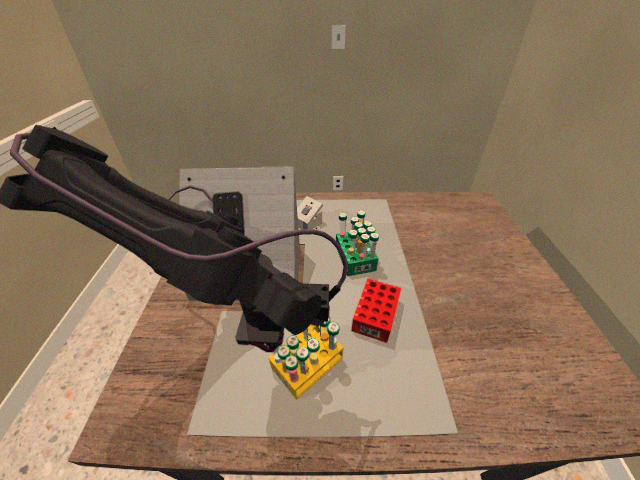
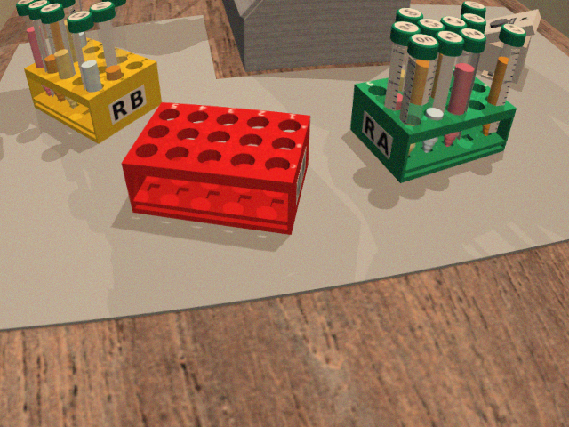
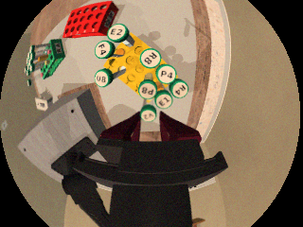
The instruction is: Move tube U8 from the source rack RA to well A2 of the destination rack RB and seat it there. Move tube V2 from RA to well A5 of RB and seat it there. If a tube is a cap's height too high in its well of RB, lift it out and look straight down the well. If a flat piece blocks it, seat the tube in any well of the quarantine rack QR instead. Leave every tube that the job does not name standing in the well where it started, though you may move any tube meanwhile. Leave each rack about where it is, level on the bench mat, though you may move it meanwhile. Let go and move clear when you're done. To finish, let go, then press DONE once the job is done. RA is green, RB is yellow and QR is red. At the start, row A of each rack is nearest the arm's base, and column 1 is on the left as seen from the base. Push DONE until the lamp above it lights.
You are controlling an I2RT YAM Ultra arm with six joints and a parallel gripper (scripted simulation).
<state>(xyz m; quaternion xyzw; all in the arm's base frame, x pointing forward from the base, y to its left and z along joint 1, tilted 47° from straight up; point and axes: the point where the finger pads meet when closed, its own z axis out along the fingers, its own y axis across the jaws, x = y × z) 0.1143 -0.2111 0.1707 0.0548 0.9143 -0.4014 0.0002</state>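
Tube U8 [image 3: 103,78] stands at the yellow rack RB [image 1: 320,364] [image 2: 128,103] [image 3: 130,71] in the wrist view, its marked cap over the side of the rack toward the grey block [image 1: 237,206] [image 2: 316,34] [image 3: 62,123]. We see the dark red fingers [image 1: 269,346] there, modestly apart, one either side of a cap that we read as tube V2 [image 3: 148,113]; a gap shows beside that cap, so we take them as not clamped on it. We cannot tell how deep either tube sits.

In the top view, we see the dark arm [image 1: 170,232] reach from the upper left, sloping down to its wrist over RB's near-block side. The fingers show only as a dark red sliver beside the rack. The red rack QR [image 1: 377,310] [image 2: 215,142] [image 3: 90,19] and green rack RA [image 1: 361,266] [image 2: 404,132] [image 3: 53,59] stand apart from it on the mat.

In the exterior view, we find RB upright at the left, QR's wells bare, and RA full of capped tubes; the fingers are out of sight.
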